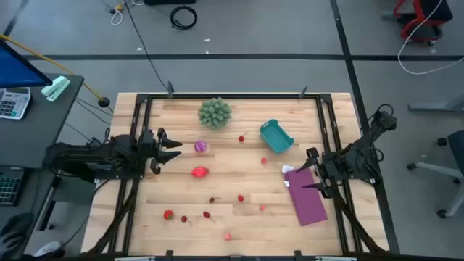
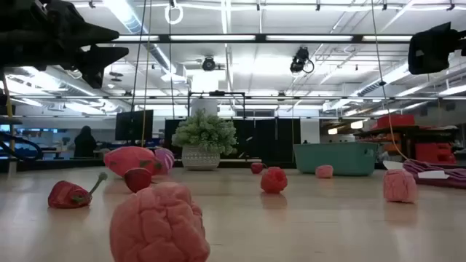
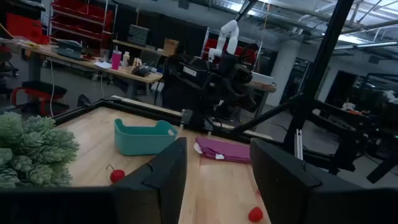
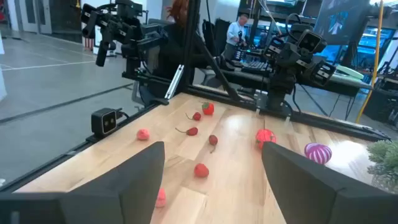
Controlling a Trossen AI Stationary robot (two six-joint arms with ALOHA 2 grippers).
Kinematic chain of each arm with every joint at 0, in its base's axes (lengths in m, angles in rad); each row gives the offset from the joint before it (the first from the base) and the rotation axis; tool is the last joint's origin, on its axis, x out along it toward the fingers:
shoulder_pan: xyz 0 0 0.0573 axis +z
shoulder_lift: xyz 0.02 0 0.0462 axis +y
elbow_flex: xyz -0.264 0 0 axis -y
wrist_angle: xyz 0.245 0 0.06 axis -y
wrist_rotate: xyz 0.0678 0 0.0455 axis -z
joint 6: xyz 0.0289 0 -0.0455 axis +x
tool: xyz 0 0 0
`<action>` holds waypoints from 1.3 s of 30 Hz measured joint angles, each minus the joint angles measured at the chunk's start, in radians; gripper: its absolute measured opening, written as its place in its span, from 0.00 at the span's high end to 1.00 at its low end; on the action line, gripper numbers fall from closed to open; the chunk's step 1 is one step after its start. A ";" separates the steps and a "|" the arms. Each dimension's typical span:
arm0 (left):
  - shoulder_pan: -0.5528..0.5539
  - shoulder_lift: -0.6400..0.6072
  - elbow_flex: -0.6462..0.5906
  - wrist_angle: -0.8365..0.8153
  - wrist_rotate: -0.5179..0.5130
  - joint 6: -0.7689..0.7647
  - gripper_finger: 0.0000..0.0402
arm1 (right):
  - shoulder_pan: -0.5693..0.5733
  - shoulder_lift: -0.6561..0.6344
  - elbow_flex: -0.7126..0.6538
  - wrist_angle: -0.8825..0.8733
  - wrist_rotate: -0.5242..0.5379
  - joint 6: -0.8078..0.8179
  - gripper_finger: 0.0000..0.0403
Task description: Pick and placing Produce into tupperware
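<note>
Wooden worktop (image 1: 232, 167) is littered with fruit, the teal tub (image 1: 275, 136) looks empty, both claws (left (image 1: 176, 148), right (image 1: 308, 174)) are held released, so a first grab is probably needed, maybe the striped ball (image 1: 201, 146).

A spiky green ball (image 1: 214, 112) sits on the wooden table (image 1: 232, 217) near the far edge, left of the middle; from table height it shows as a leafy tuft over a pale patterned base (image 2: 206, 143). A flat purple sheet (image 1: 307, 196) lies on the table near its right edge, with a small white scrap (image 1: 288, 170) touching its far corner. Off the table, to the left of the green ball, a desk (image 1: 43, 116) carries a calculator (image 1: 14, 102) and a pale green stapler (image 1: 55, 88). On the grey floor beyond the green ball lies a coiled black cable (image 1: 183, 16).
</note>
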 joint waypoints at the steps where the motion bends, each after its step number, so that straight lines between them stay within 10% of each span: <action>1: 0.000 0.000 0.000 0.000 0.000 0.000 0.54 | 0.000 0.000 0.000 0.000 0.000 0.000 0.31; 39: 0.000 0.000 0.000 0.000 0.000 0.000 0.56 | 0.000 0.000 0.000 0.000 0.000 0.000 0.31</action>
